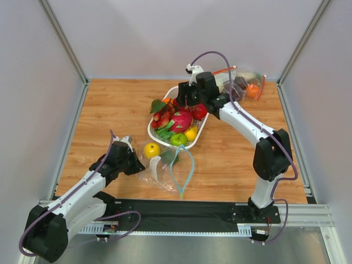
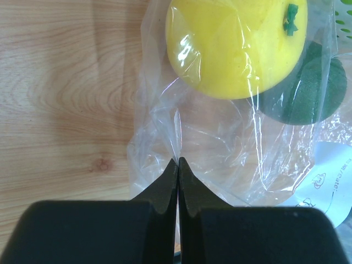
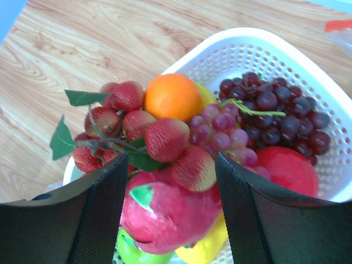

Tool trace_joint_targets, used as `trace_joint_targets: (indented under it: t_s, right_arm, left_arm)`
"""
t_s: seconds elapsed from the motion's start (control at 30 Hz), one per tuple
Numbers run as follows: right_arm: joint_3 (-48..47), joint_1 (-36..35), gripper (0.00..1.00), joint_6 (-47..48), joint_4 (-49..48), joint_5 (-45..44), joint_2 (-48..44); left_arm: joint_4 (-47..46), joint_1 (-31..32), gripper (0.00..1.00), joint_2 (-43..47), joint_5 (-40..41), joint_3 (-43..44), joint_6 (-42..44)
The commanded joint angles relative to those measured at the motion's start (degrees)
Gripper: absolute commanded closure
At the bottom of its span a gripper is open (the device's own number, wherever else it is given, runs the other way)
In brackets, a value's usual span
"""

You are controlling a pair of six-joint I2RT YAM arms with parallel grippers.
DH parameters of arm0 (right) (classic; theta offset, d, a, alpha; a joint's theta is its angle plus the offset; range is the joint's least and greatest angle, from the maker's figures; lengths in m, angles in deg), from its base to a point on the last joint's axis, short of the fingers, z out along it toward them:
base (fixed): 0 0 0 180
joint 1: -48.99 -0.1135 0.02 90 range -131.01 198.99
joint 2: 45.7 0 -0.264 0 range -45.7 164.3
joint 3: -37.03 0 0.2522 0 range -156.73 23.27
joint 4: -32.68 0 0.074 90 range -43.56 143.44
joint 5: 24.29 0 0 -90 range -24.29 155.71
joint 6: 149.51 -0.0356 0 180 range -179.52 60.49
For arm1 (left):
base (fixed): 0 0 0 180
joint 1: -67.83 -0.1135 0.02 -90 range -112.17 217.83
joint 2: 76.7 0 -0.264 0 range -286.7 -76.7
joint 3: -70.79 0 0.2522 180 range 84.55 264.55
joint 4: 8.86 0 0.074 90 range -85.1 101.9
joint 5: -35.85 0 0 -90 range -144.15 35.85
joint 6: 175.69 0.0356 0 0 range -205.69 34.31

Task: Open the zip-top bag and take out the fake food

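The top camera is looking down from above and behind the arms, taking in the whole table (image 1: pixel 110 104), with the arm bases along the bottom edge. The left wrist camera is pointing past the left gripper (image 2: pixel 177 162), very near the bag (image 2: pixel 220 148) and yellow fruit (image 2: pixel 231 49), which the top view is showing small, lower left of centre. The right wrist camera is looking down past the right gripper (image 3: pixel 171 158) into the basket (image 3: pixel 258 49), sitting central in the top view.

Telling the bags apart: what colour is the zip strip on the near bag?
Teal zip strip, best seen in the top external view.
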Motion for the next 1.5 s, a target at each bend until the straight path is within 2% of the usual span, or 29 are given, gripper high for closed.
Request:
trace_joint_targets:
  t_s: [0.0,0.23,0.4,0.6,0.77,0.9,1.03,1.3,1.47]
  right_arm:
    - [2.48,1.21,0.34,1.71,-0.61,-3.38,-4.87]
    - [9.69,1.65,0.34,4.70,1.23,-6.02,-15.59]
    - [20.40,0.51,0.34,4.26,3.61,0.20,-29.03]
    - [34.02,-5.37,0.35,2.95,11.76,7.85,-46.06]
    - [39.48,-12.31,0.35,-0.48,14.87,12.86,-53.83]
    - [43.61,-16.89,0.36,-2.33,11.45,13.49,-53.14]
    - [44.94,-21.10,0.39,-2.16,7.14,13.93,-47.00]
    - [48.28,-21.82,0.39,0.22,-5.33,12.44,-38.47]
    - [51.79,-21.73,0.38,0.22,-15.27,8.75,-34.77]
  left_arm:
    - [-0.81,-0.33,1.00,0.32,-0.67,-0.07,1.24]
    - [-1.33,-0.24,1.00,0.23,-0.94,0.19,1.24]
    - [-1.77,-0.33,1.00,-0.38,-1.11,0.01,1.24]
    - [-2.47,-0.33,1.00,-1.35,-1.46,0.10,1.24]
    - [-2.83,-0.24,1.00,-2.32,-1.55,0.45,1.51]
    - [-2.74,-0.33,1.00,-3.20,-1.64,0.72,2.21]
    - [-2.30,-0.33,1.00,-3.64,-1.64,1.42,2.91]
    - [-2.65,-0.24,1.00,-6.18,-1.46,2.03,3.79]
    - [-4.05,-0.33,1.00,-9.70,-5.41,2.39,5.90]
